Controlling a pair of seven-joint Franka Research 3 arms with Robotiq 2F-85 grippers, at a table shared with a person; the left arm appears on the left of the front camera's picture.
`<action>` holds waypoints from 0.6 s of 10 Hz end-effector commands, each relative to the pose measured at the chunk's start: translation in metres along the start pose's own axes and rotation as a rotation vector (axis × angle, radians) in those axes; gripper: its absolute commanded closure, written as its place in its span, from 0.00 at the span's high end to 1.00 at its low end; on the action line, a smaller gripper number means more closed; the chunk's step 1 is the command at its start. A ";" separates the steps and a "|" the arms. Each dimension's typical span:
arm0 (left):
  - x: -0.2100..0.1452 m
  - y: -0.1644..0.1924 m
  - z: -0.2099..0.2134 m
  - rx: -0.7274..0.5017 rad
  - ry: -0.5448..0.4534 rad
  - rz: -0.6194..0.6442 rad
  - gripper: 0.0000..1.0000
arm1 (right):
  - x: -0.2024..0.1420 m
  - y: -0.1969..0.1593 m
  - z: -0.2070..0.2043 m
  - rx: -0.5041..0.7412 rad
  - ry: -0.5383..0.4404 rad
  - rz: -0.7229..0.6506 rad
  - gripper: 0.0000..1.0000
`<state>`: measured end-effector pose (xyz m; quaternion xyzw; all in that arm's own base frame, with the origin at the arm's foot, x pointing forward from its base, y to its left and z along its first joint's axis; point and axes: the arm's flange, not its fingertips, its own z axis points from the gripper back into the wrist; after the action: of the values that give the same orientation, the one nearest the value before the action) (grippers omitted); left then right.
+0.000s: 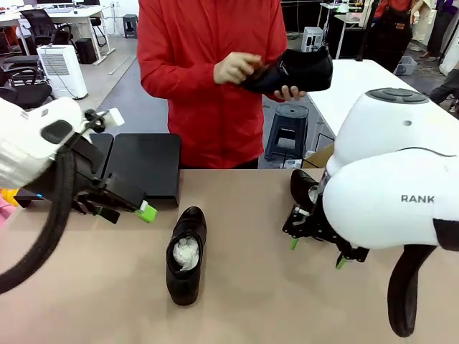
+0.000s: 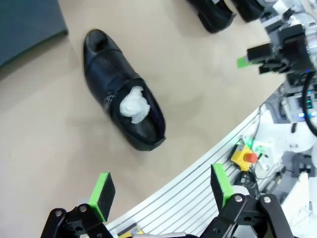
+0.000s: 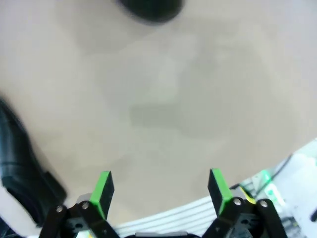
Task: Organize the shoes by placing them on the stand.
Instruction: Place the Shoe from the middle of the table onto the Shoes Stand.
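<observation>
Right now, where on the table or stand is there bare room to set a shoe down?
On the stand the right platform is bare. So is the table between the middle shoe and the right gripper. It is crowded at the far right: a second shoe lies just behind that gripper.

One legible mark: "RANK" point(image 1: 417, 198), in dark grey capitals on the white shell of the right arm point(image 1: 391, 136). It sits about mid-height on the right side of the front view. The word reads level, left to right, and four letters are clear. The yellow box point(image 2: 243, 157) with a red button at the table edge, seen in the left wrist view, has print too small to read, if any. Anything else that might carry print is too small or blurred to make out.
</observation>
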<state>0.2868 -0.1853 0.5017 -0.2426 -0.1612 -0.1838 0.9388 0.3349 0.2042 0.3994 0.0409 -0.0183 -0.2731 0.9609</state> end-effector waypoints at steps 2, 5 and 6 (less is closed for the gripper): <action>0.025 -0.071 -0.068 0.132 0.085 0.079 1.00 | 0.013 -0.037 0.014 -0.033 -0.038 -0.152 1.00; 0.040 -0.084 -0.135 0.257 0.109 0.169 1.00 | 0.021 -0.026 0.013 -0.010 -0.016 -0.101 1.00; 0.042 -0.082 -0.150 0.291 0.129 0.161 1.00 | 0.021 -0.026 0.013 -0.010 -0.016 -0.101 1.00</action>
<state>0.3111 -0.3275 0.4245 -0.1318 -0.1050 -0.1072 0.9799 0.3371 0.1668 0.4124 0.0311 -0.0204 -0.3310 0.9429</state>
